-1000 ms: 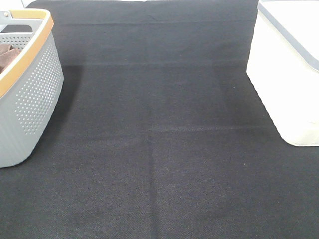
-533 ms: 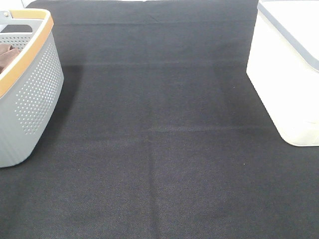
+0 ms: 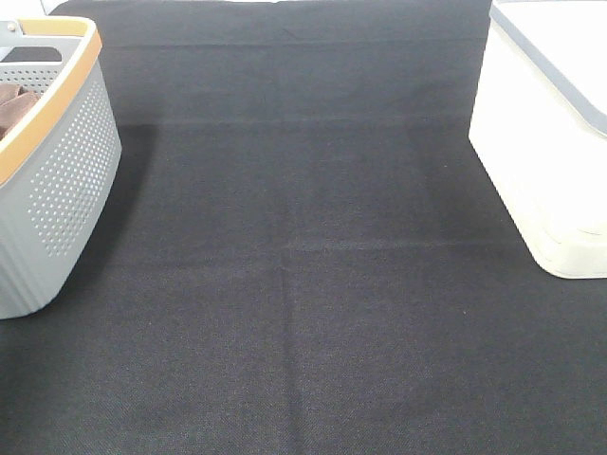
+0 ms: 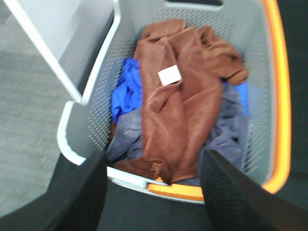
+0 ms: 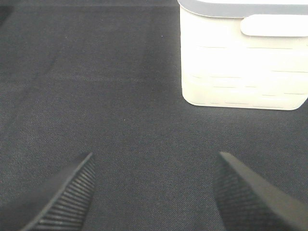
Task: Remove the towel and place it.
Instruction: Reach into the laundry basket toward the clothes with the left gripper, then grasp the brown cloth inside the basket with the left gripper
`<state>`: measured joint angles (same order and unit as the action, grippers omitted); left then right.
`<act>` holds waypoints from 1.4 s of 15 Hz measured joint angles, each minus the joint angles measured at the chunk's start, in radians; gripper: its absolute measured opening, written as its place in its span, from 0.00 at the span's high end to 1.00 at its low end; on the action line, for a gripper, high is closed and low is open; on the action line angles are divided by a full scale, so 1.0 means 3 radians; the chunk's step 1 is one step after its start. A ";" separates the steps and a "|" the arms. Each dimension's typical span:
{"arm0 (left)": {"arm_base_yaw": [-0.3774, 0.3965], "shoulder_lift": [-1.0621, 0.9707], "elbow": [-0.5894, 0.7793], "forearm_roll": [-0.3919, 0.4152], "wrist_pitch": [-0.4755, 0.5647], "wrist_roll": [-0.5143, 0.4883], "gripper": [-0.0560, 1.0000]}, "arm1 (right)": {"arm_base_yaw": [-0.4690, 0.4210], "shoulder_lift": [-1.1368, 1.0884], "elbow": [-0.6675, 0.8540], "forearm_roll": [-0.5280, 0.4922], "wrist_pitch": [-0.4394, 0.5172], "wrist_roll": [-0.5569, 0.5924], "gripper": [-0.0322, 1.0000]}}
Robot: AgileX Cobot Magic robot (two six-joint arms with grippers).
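Your left hand hangs open facing the basket; the towel lies inside, atop a blue cloth and a grey cloth. Your right hand, open too, faces the white bin.

Towel in basket far L; bin far R

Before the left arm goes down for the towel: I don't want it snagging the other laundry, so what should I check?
1. Left gripper open: ok.
2. Towel on top of the pile, white tag showing: ok.
3. Towel free of the blue cloth and grey cloth beneath: cannot tell.
4. Left gripper facing into the basket: ok.
5. Right gripper away, open over the mat: ok.
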<state>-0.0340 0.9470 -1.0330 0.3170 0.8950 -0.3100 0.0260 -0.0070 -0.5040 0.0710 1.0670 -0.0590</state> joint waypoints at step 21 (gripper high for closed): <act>0.0480 0.3710 -0.2970 -0.0333 0.0923 0.0487 0.42 | 0.0000 0.0000 0.0000 0.0000 0.0000 0.0000 0.33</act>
<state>0.1100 2.0600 -1.9240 0.2170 1.1720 -0.1640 0.0260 -0.0070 -0.5040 0.0710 1.0670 -0.0590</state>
